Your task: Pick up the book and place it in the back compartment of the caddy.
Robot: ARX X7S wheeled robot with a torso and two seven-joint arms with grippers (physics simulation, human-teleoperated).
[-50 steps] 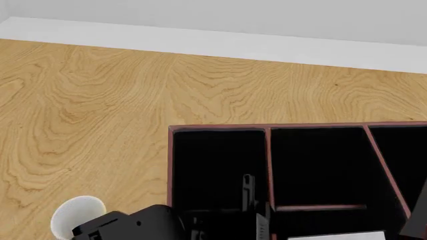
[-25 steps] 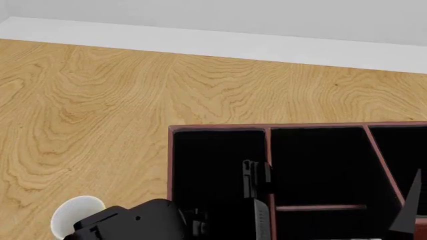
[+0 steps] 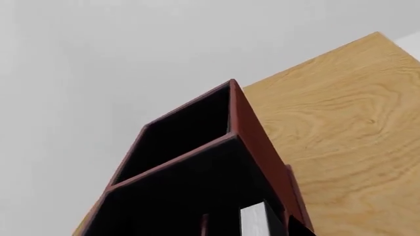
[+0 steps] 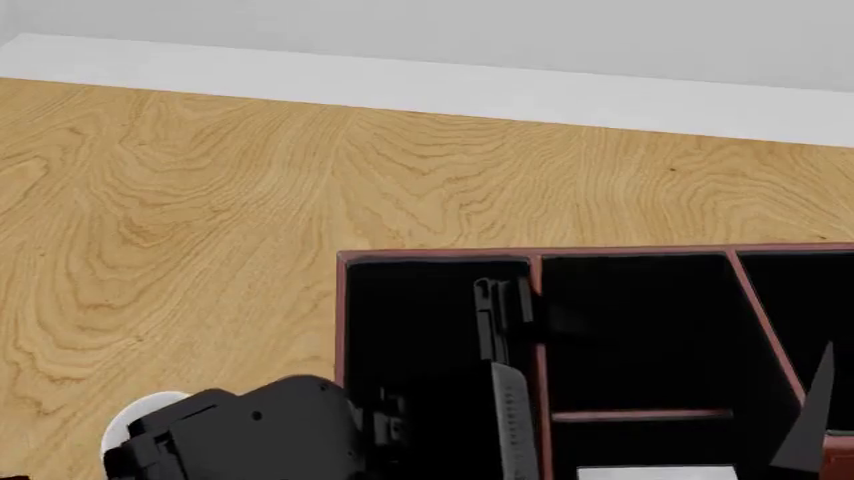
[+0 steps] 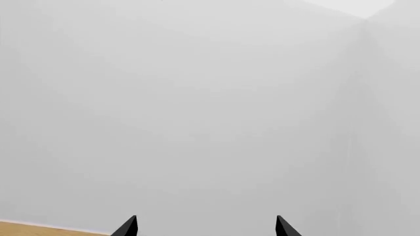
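The caddy (image 4: 537, 300), black inside with reddish-brown rims and dividers, fills the lower right of the head view. It also shows in the left wrist view (image 3: 253, 132). The book shows as a white page block (image 4: 654, 472) at the head view's bottom edge, and in the left wrist view (image 3: 253, 221) with a black cover beside it. My left gripper (image 4: 501, 300) reaches over the divider between the caddy's left and middle columns, with a grey ribbed block below it. Its jaws are lost against the black. My right gripper (image 5: 206, 227) is open and empty, facing the wall. One of its fingers (image 4: 807, 435) shows at the caddy's right.
A mug with a white inside (image 4: 134, 425) stands left of the caddy, half hidden by my left arm (image 4: 254, 435). Wooden tabletop (image 4: 200, 200) stretches left of and behind the caddy to the white wall base (image 4: 400, 80).
The left gripper's dark tip has moved toward the caddy's back rim, baring more of the grey ribbed block. The left arm body has risen slightly. The right finger has shifted slightly left.
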